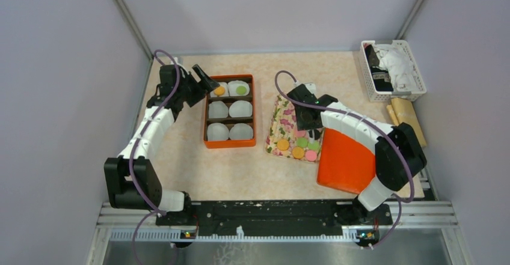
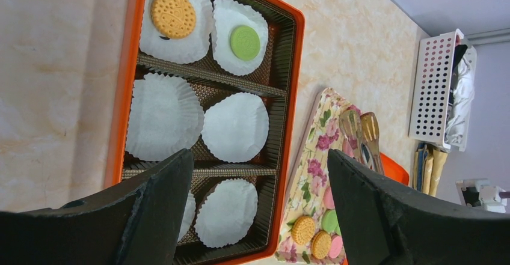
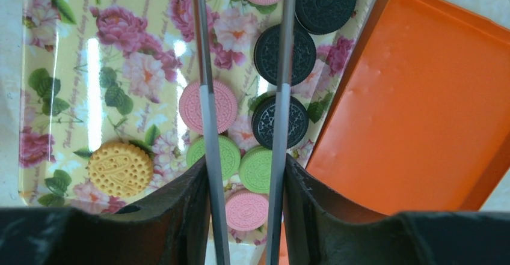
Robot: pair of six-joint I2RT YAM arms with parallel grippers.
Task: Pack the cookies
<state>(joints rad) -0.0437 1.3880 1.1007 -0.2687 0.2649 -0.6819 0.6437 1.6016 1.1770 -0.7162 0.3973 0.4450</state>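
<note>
1. I am watching the right pincer [image 3: 246,176] clamping a pair of metal tongs [image 3: 203,67] by their arms. The blades are standing apart above the floral tray [image 3: 60,67], with nothing caught between them.
2. The left pincer [image 2: 258,178] is gaping wide and carrying nothing. It is hanging over the far end of the orange box [image 2: 124,97].
3. An orange cookie [image 2: 173,14] and a green cookie [image 2: 245,42] are sitting in paper cups [image 2: 236,127] in the box's far row. The remaining cookies [image 3: 284,54] are lying on the tray, several touching.
4. Risk: the blades are crossing a pink disc and two black ones rather than bracketing a single one. I am judging that a squeeze from here would ride over tops or catch edges.
5. Risk: the cluster is crowding the tray edge beside the orange lid [image 3: 415,97]. A nudged neighbour could slide off.
6. Risk: the blades are thin and smooth. Too light a squeeze could drop a disc onto the counter [image 1: 252,169] between tray and box, and too hard a one could crack it.
7. Risk: the left arm is occupying the space over the box, so an arriving right arm could clash with it.
</note>
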